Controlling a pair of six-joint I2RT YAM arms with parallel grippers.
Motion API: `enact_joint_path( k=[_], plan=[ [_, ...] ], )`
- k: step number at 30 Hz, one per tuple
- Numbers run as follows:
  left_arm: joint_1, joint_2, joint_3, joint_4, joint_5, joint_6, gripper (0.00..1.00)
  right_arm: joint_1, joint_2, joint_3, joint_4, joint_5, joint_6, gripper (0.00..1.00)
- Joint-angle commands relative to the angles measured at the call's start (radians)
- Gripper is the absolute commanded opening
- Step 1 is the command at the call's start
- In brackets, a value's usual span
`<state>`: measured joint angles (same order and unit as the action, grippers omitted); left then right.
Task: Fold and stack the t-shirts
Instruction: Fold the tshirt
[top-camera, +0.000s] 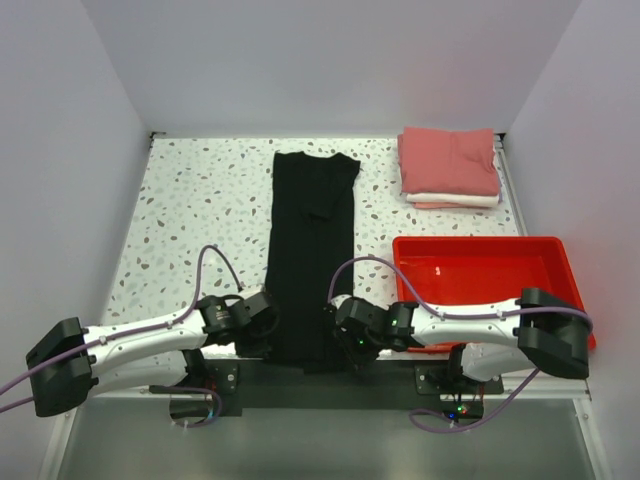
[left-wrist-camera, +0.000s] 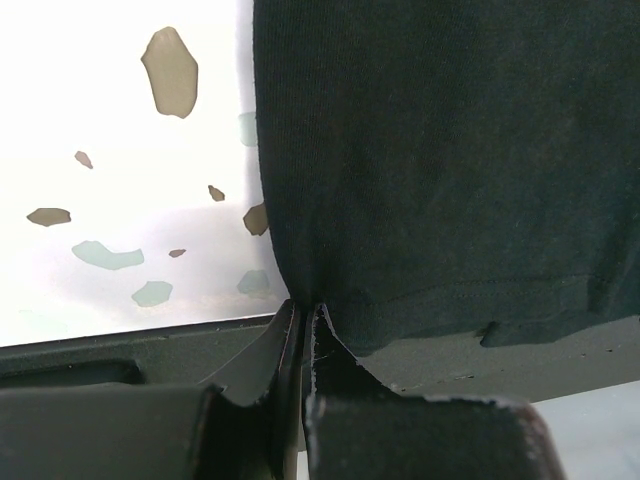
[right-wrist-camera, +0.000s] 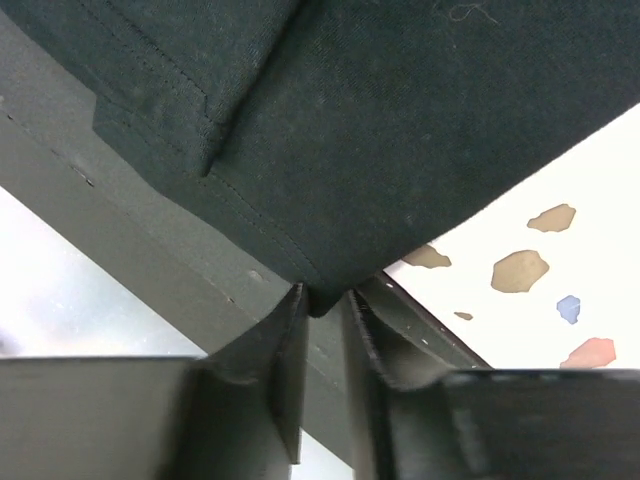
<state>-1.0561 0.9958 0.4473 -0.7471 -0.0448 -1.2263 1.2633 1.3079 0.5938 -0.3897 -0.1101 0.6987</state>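
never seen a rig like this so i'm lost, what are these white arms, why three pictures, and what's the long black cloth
These are two white robot arms bolted at the near edge of a speckled white table, each ending in a two-finger gripper. The wide picture comes from a fixed camera above and behind them; the two close-ups come from cameras on the wrists, looking along each gripper's fingers. On the table lies a black cloth t-shirt, folded into a long strip. The left gripper is shut on its near left corner; the right gripper has the near right corner between its nearly closed jaws. Far right is a folded stack, a salmon-pink t-shirt over a white t-shirt; nearer, a red plastic tray.
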Motion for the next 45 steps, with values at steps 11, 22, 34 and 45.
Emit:
enact_joint_path(
  k=[11,22,34,45],
  plan=[
    [-0.002,-0.046,0.037,-0.023,0.028,0.008,0.00,0.004,-0.087,0.027,-0.006,0.107,0.021,0.00],
    [0.042,0.043,0.278,-0.009,-0.204,0.053,0.00,-0.143,-0.134,0.165,-0.064,0.227,-0.117,0.00],
    [0.399,0.187,0.444,0.219,-0.066,0.321,0.00,-0.396,0.022,0.345,0.055,0.201,-0.232,0.00],
    [0.590,0.449,0.626,0.307,0.043,0.456,0.00,-0.562,0.214,0.549,0.081,0.167,-0.320,0.00]
  ],
)
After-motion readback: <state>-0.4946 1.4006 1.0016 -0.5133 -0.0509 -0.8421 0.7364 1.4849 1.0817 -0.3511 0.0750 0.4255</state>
